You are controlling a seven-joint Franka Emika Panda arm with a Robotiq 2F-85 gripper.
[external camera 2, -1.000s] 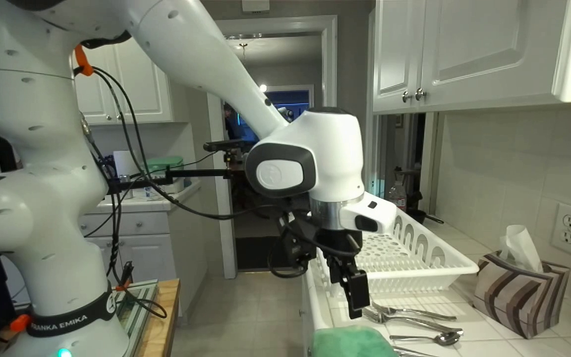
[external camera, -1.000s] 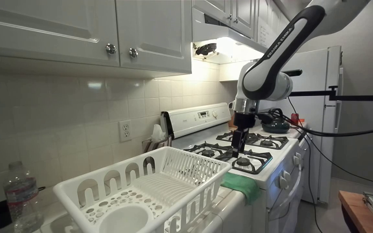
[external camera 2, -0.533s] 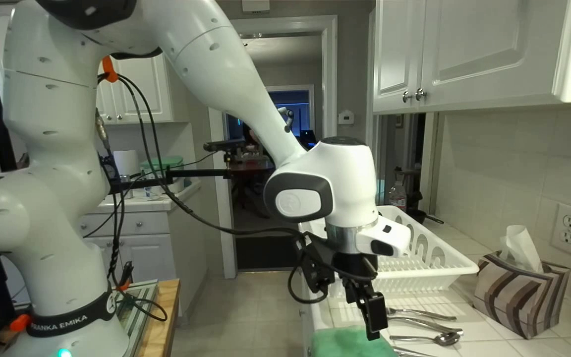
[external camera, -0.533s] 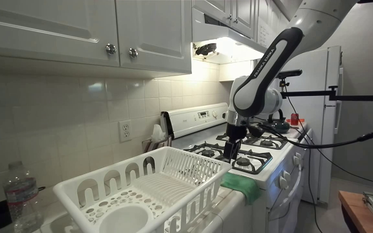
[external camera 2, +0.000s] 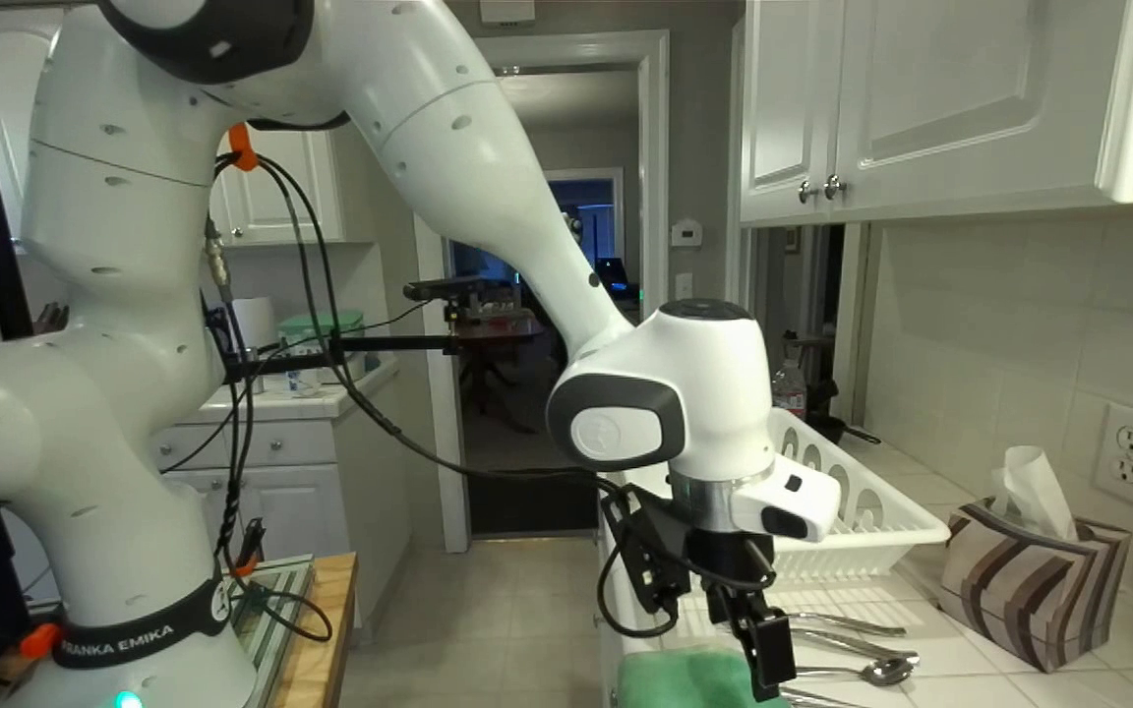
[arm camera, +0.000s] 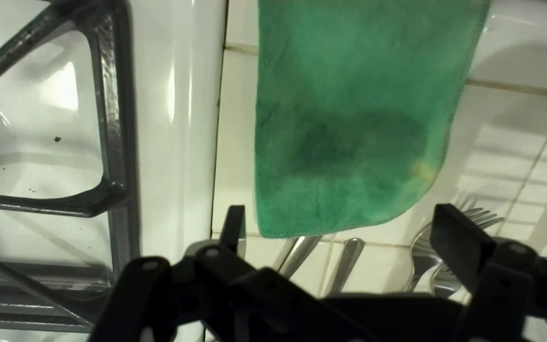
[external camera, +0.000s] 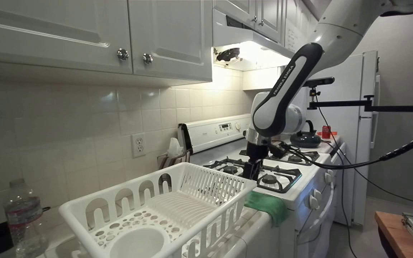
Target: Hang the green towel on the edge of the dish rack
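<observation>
Dish rack: over on the left in an exterior view, it stood on the desk, its rim yet to take any cloth!
Cutlery: next along, handles crowded the near hem of the green towel, one perhaps under it; a low pinch threatened to scoop metal too.
End effector: there it hung, near that hem, fingers spread wide, pinching nothing; its height above the desk, I couldn't tell.
Green towel: it lay flat on the desk between dish rack and stove, far end drooping over the front edge.
Towel's feel: light, soft, limp by the look of it, unlikely to slip, hardly fragile; whether folded double, I couldn't say.
Near hem: the spot to grab, surely! Tips low against the desk, squeezing until the cloth bunched, promised a long tail to drape.
Stove: farther right, its edge ran alongside the cloth, so the finger on that side looked short of room.
</observation>
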